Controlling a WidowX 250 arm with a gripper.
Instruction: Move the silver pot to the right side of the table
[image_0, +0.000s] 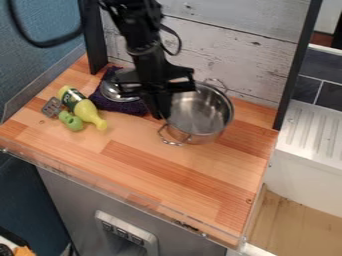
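Silver metal: the pot (200, 111) sits upright at about two o'clock on the wooden tabletop (153, 167). I have the gripper (161, 116) hanging down at the pot's nine o'clock rim, a sensible spot, since a thin wall should pinch more easily than a broad base. The contact is dark and hard to make out from here, so I cannot tell whether the hand is apart or clamped. The yellow bottle (80, 105) and purple cloth (121, 104), around ten and eleven, lie opposite my goal, so travel toward three should avoid them.
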